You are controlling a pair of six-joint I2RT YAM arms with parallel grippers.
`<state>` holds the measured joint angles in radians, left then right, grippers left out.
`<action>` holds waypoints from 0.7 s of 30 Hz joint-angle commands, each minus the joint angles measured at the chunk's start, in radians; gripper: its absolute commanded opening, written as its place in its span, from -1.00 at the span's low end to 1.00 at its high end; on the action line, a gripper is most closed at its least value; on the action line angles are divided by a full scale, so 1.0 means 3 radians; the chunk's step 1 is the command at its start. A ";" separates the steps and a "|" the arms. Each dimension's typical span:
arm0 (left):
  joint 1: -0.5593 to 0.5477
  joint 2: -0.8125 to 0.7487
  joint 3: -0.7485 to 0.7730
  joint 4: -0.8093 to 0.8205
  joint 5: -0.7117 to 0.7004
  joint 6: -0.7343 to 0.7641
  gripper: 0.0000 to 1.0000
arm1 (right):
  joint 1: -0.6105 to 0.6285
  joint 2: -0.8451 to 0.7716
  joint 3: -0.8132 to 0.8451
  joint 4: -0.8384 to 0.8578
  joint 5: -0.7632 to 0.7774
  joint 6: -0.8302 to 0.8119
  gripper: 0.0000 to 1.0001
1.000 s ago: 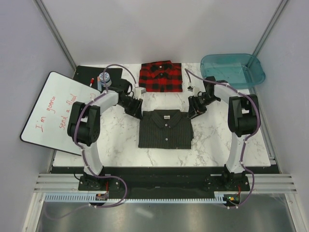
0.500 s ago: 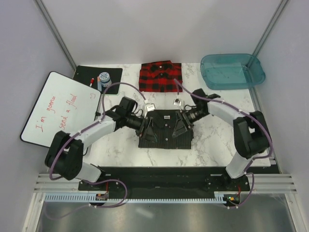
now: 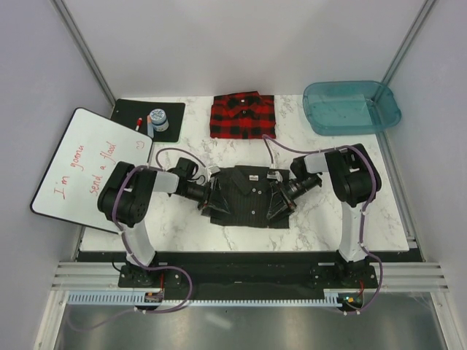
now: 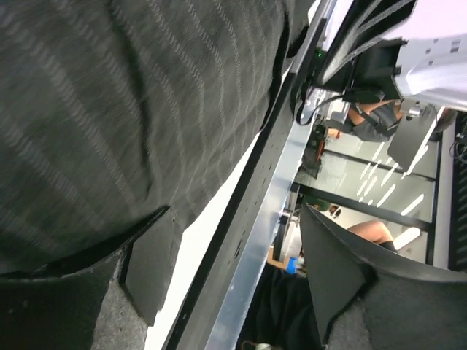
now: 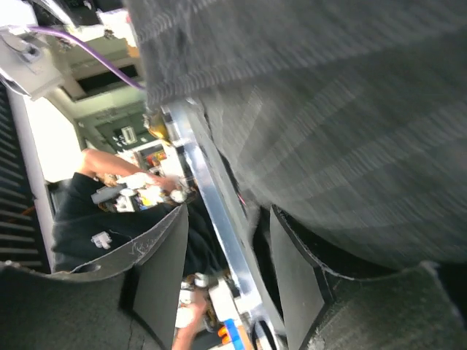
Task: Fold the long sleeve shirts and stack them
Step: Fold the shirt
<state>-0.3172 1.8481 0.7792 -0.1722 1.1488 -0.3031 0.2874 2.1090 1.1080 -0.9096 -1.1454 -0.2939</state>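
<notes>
The dark charcoal pinstriped shirt (image 3: pixel 249 195) lies folded, collar up, at the table's middle. My left gripper (image 3: pixel 212 199) is low at its left edge and my right gripper (image 3: pixel 281 202) at its right edge. In the left wrist view the left gripper (image 4: pixel 241 281) is open, and the pinstriped cloth (image 4: pixel 109 109) lies under one finger (image 4: pixel 149 270). In the right wrist view the right gripper (image 5: pixel 230 284) is open, and the cloth (image 5: pixel 336 109) lies under one finger (image 5: pixel 299 288). The red-and-black plaid shirt (image 3: pixel 243 115) lies folded at the back centre.
A teal plastic tub (image 3: pixel 352 106) stands at the back right. A whiteboard (image 3: pixel 87 164) leans over the left edge. A black mat (image 3: pixel 131 113) with a small jar (image 3: pixel 157 118) is at the back left. The table's front edge is just below the charcoal shirt.
Both grippers moved from beside the collar, crossed over the charcoal shirt, and now sit low at its side edges. The shirt's sides look puckered and raised.
</notes>
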 commanded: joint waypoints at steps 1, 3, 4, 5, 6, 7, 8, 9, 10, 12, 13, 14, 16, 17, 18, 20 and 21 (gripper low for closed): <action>0.0070 -0.0483 0.0005 -0.0504 0.0198 0.0707 0.50 | -0.0145 -0.0110 0.0335 -0.0954 0.0454 -0.0814 0.15; 0.0070 -0.0855 0.0077 -0.0668 0.0276 0.0795 0.48 | -0.0140 -0.0361 0.0703 -0.1430 0.0357 -0.1121 0.17; 0.0070 -0.0918 0.0214 -0.0673 0.0363 0.0755 0.48 | -0.0150 -0.0418 0.0841 -0.1493 0.0341 -0.1117 0.19; 0.0065 -0.0949 0.0301 -0.0653 0.0338 0.0699 0.48 | -0.0160 -0.0464 0.1055 -0.1483 0.0331 -0.1015 0.20; 0.0055 -0.0945 0.0388 -0.0582 0.0282 0.0536 0.48 | -0.0171 -0.0465 0.1148 -0.1427 0.0336 -0.0938 0.22; 0.0065 -0.0848 0.0551 -0.0511 0.0135 0.0459 0.47 | -0.0206 -0.0434 0.1296 -0.1346 0.0341 -0.0831 0.22; 0.0070 -0.0751 0.0639 -0.0454 0.0068 0.0418 0.47 | -0.0227 -0.0388 0.1348 -0.1107 0.0351 -0.0729 0.22; 0.0081 -0.0649 0.0720 -0.0292 -0.0075 0.0311 0.46 | -0.0247 -0.0251 0.1394 -0.0983 0.0376 -0.0521 0.20; 0.0096 -0.0400 0.0898 -0.0214 -0.0117 0.0244 0.43 | -0.0293 -0.0169 0.1496 -0.0876 0.0402 -0.0432 0.17; 0.0121 -0.0143 0.1164 0.0016 -0.0234 0.0019 0.33 | -0.0334 0.0137 0.1619 -0.0650 0.0463 -0.0284 0.08; 0.0142 0.0106 0.1232 0.0113 -0.0260 -0.0053 0.30 | -0.0370 0.0245 0.1766 -0.0614 0.0474 -0.0263 0.07; 0.0167 0.0205 0.1283 0.0210 -0.0265 -0.0180 0.26 | -0.0390 0.0353 0.1854 -0.0593 0.0489 -0.0268 0.06; 0.0269 0.0379 0.1386 0.0384 -0.0423 -0.0278 0.22 | -0.0436 0.0609 0.2053 -0.0497 0.0647 -0.0202 0.03; 0.0310 0.0542 0.1396 0.0471 -0.0419 -0.0395 0.20 | -0.0442 0.0685 0.2125 -0.0395 0.0708 -0.0181 0.02; 0.0377 0.0614 0.1442 0.0497 -0.0490 -0.0426 0.18 | -0.0447 0.0843 0.2202 -0.0353 0.0770 -0.0171 0.01; 0.0469 0.0783 0.1458 0.0497 -0.0577 -0.0538 0.10 | -0.0437 0.0997 0.2467 -0.0332 0.0898 -0.0140 0.00; 0.0500 0.0804 0.1407 0.0497 -0.0587 -0.0585 0.08 | -0.0426 0.1099 0.2534 -0.0332 0.0924 -0.0140 -0.03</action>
<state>-0.2195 2.0354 1.1805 -0.0933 1.0355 -0.3626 0.1524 2.3703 1.7554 -1.0920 -0.9730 -0.3496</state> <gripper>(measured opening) 0.564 0.496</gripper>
